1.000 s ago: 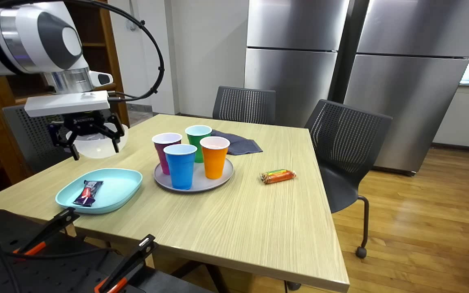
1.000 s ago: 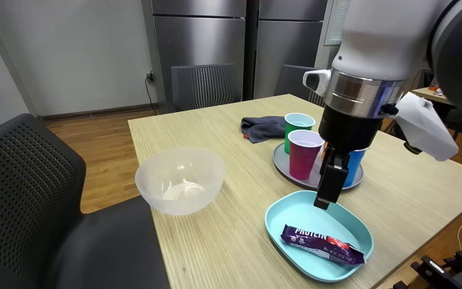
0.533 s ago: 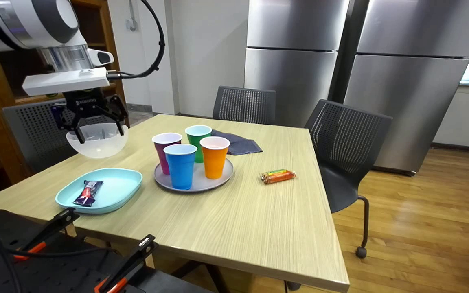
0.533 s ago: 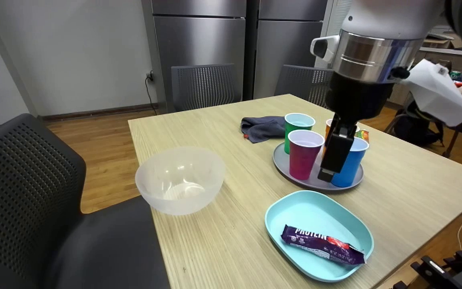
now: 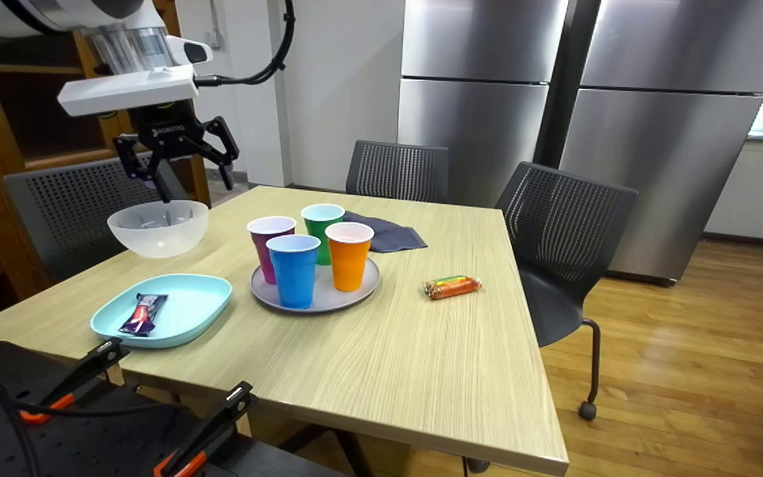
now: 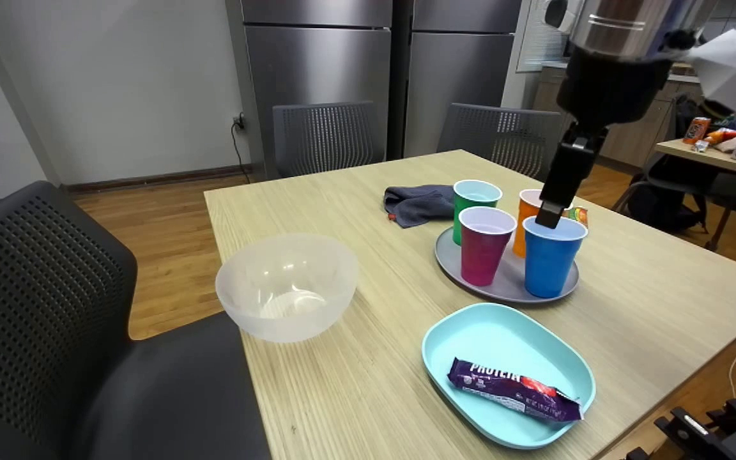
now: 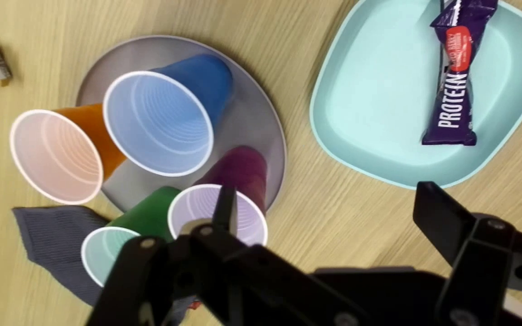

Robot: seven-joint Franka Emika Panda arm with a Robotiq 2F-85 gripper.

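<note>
- Two tall steel fridges (image 5: 473,132) stand in the background, beyond the far edge of the pale wooden table (image 5: 421,371).
- Dark chairs (image 5: 565,225) stand by three edges of that table.
- A white robot arm (image 5: 67,16) reaches in above the surface. Its claw (image 7: 326,194) is spread wide, with nothing between its fingers (image 7: 442,222).
- A frosted bowl (image 6: 288,294) sits close to the surface's edge, beside one of the chairs.
- A pale blue tray (image 5: 193,305) lies near the surface's front edge in an exterior view, toward the left-hand corner there.
- A round gray plate (image 7: 252,127) lies near the tray but apart from it, farther from that corner.
- A dark gray cloth (image 5: 391,235) lies crumpled just beside the plate, on the side toward the surface's far edge.
- Four cups stand upright on the plate: in an exterior view, the blue cup (image 5: 294,275) is by the plate's front edge, the orange cup (image 5: 350,265) toward its right, the purple cup (image 6: 484,255) toward its left and the green cup (image 5: 322,233) at the back. The claw is above them; in the wrist view a fingertip overlaps the purple cup's mouth.
- A purple-wrapped bar (image 6: 513,391) marked PROTEIN lies in the tray, along the edge away from the plate.
- An orange-wrapped bar (image 5: 452,287) lies near the surface's right edge in an exterior view.
</note>
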